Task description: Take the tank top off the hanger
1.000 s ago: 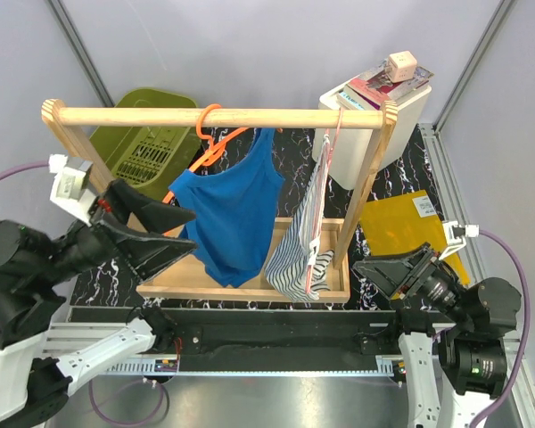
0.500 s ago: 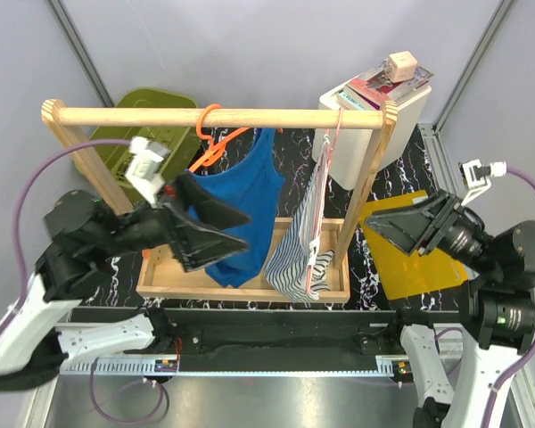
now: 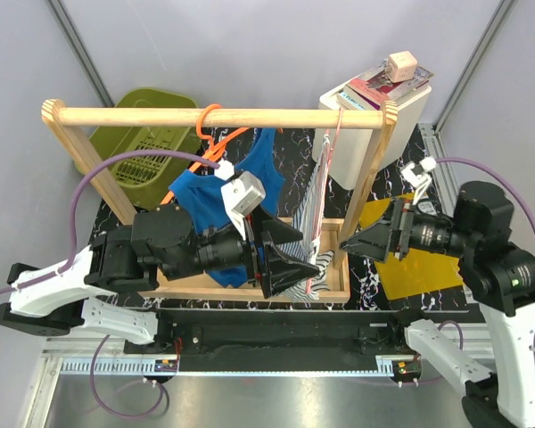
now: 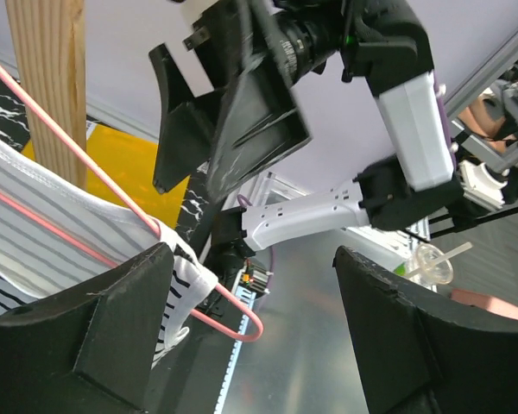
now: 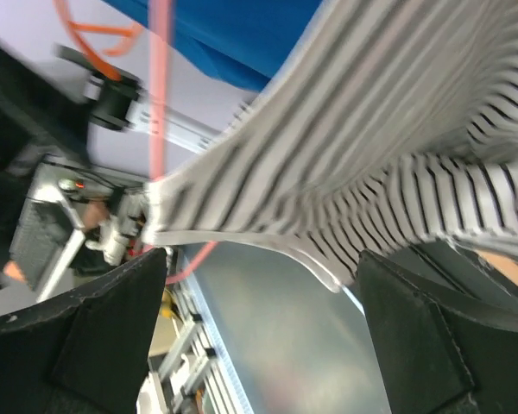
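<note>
The tank top (image 3: 266, 169) hung from the orange hanger (image 3: 216, 134) on the wooden rail (image 3: 134, 116), untouched. Within the last second both arms had swung in from the desk's near corners. The left fingers (image 3: 281, 259), spread wide and empty, had come past the top to the lower part of the striped garment (image 3: 314, 209). The right fingers (image 3: 370, 239), fully spread and empty, faced that garment from the other side. I judged the removal not yet begun.
</note>
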Robot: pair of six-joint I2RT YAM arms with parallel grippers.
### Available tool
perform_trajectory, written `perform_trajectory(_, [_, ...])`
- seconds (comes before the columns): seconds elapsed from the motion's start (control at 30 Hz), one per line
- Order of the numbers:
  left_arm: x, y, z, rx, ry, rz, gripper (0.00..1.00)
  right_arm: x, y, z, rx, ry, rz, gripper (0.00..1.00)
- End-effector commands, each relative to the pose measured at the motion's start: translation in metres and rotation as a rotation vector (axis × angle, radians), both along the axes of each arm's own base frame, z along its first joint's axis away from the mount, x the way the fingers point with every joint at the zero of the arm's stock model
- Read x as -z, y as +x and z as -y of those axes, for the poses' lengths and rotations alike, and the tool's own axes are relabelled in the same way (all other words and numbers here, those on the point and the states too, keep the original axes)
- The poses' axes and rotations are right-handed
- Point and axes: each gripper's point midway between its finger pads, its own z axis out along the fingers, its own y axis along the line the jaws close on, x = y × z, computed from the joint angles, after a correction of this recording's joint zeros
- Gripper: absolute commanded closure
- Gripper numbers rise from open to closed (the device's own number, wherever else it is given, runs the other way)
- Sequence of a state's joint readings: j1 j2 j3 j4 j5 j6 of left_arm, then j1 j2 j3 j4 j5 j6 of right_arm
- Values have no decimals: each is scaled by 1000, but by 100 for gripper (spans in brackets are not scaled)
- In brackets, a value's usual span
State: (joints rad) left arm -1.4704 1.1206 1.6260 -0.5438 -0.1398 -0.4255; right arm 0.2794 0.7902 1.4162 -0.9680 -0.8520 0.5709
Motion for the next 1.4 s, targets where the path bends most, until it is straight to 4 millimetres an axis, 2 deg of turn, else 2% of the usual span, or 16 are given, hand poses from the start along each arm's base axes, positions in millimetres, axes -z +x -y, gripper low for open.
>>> perform_trajectory(0.0, [-9,15,-6,-125,-15,70,21,34,2,13,25,-218,-19,0])
perform_trajectory(0.13, [-1,15,-5,-133,-18,70,22,12,2,12,58,-155,37,0])
perform_trajectory(0.27, [8,19,-8,-157,-6,61,22,-3,11,2,55,-86,7,2])
perform_trajectory(0.33, [8,19,-7,-161,-23,51,22,-18,15,-2,51,-45,30,2])
perform_trajectory(0.4, [17,17,-5,-152,-23,37,22,-35,17,-4,54,-6,71,3])
perform_trajectory(0.5, [21,15,-1,-142,-46,20,22,-51,24,-5,93,37,94,3])
perform_trajectory(0.63, [22,15,-2,-150,-65,-2,22,-51,42,-6,141,37,102,5])
perform_trajectory(0.7, [15,16,-7,-154,-101,-8,22,-48,46,-2,176,4,104,5])
perform_trajectory(0.87, [17,17,-11,-167,-116,-25,22,-61,49,-5,181,36,120,6])
perform_trajectory(0.93, [17,19,-15,-176,-127,-34,22,-60,53,-7,192,27,117,6])
perform_trajectory(1.2, [19,25,-29,-219,-156,-51,23,-49,65,-32,209,-63,120,7])
perform_trajectory(1.27, [19,25,-30,-220,-158,-51,23,-46,59,-46,177,-86,119,8])
perform_trajectory(1.3, [19,25,-30,-220,-157,-52,23,-45,67,-40,241,-112,136,8])
perform_trajectory(1.37, [19,24,-31,-217,-157,-51,23,-48,66,-36,264,-112,152,10])
